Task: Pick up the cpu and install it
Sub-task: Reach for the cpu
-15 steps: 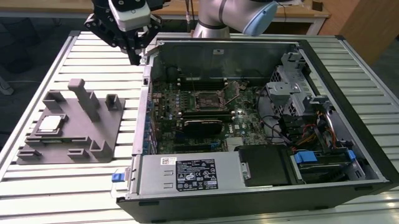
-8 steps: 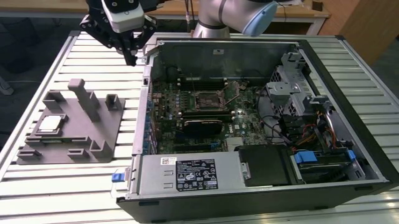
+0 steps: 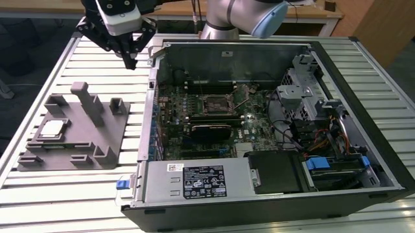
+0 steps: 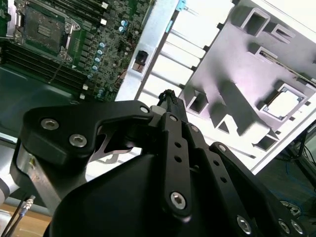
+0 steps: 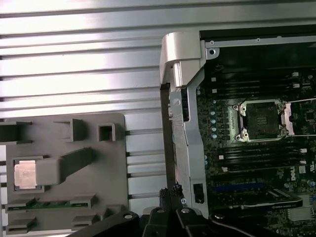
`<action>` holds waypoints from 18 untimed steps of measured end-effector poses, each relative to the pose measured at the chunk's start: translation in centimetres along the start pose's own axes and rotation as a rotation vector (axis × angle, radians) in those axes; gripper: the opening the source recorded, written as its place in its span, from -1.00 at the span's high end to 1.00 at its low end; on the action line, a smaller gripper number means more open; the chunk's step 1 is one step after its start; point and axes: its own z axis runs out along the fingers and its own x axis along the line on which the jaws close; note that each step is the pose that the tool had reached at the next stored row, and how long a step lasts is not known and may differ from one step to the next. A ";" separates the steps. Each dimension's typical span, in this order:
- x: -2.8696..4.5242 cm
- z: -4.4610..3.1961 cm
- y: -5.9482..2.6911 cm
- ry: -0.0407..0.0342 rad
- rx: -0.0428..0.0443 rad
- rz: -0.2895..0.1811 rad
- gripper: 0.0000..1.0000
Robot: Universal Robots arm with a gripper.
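robot arm poised over an open computer: we see the gripper (image 3: 131, 62) hang above the slatted metal table (image 3: 77, 194), near a corner of the open computer case (image 3: 363, 97), with its black fingers (image 3: 128, 48) clenched tip to tip and nothing caught between them. the second wrist view shows the gripper (image 4: 169, 96) pinched to the same point. the cpu (image 3: 54, 127) lies flat, silvery top up, in a square recess of the grey plastic tray (image 3: 81, 145) at the exterior view's left, well apart from the gripper. in the first wrist view we find the cpu (image 5: 25, 174) just beside the tray's long upright post (image 5: 74, 160). inside the case, on the green motherboard (image 3: 256, 121), the cpu socket (image 3: 215, 103) shows a dark centre within its metal rim.
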 end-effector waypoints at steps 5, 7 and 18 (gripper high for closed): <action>0.96 0.15 -0.09 -0.0001 0.0001 0.001 0.79; 1.33 0.21 -0.13 -0.0001 0.0000 0.001 0.79; 3.32 0.71 -0.35 -0.0004 0.0028 0.004 0.79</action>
